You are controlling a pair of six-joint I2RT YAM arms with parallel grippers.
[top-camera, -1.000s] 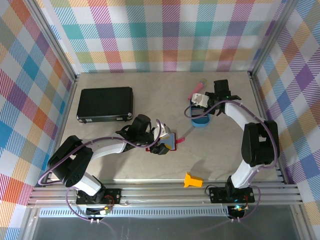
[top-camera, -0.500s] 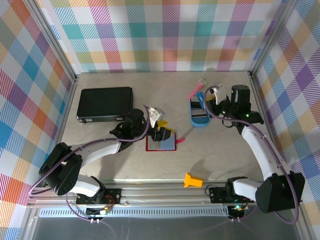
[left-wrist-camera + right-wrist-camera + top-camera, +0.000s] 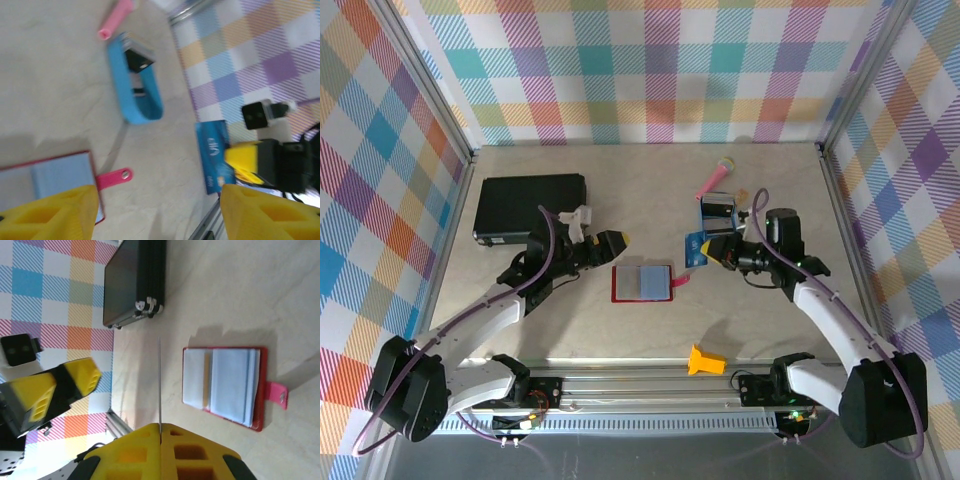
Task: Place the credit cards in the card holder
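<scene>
The card holder (image 3: 642, 283) lies open on the table, dark red with grey-blue pockets (image 3: 222, 385) and a pink closing tab (image 3: 112, 178). My right gripper (image 3: 713, 251) hovers just right of it, shut on a blue credit card (image 3: 696, 250). The left wrist view shows that card's face (image 3: 214, 156); the right wrist view shows it edge-on as a thin line (image 3: 160, 385) rising from the shut jaws (image 3: 161, 427). My left gripper (image 3: 617, 242) sits above and left of the holder, open, with nothing between its yellow fingers (image 3: 50, 215).
A blue oval tray (image 3: 142, 114) with more card-like pieces stands behind the right gripper. A pink marker (image 3: 716, 178) lies beyond it. A large black case (image 3: 530, 207) sits at the back left. A small orange block (image 3: 705, 360) rests near the front rail.
The right gripper has come from the tray toward the card holder carrying the blue card. The left gripper has drawn back off the holder to the left.
</scene>
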